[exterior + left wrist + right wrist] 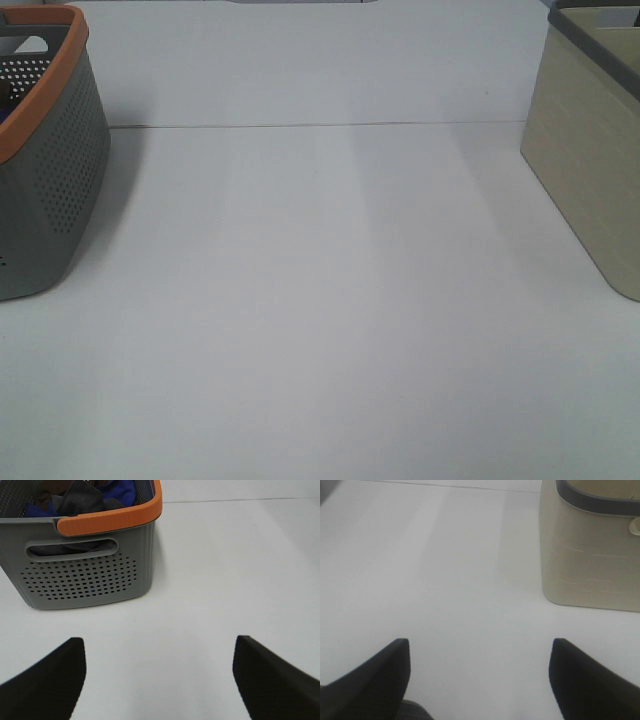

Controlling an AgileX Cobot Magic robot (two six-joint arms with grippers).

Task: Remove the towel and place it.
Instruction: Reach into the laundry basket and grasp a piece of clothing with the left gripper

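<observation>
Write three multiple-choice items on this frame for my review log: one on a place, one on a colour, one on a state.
1. Where does the dark grey towel lie?
A. on the table between the baskets
B. in the perforated grey basket
C. in the beige basket

2. What colour is the perforated grey basket's rim?
A. green
B. white
C. orange

3. How does the left gripper stand?
A. open, holding nothing
B. shut on the towel
C. shut on the basket's rim

Key:
1 B: the left wrist view shows the towel bunched inside that basket beside a blue cloth.
2 C: the band along its top edge is orange.
3 A: its fingers stand wide apart with nothing between them.
</observation>
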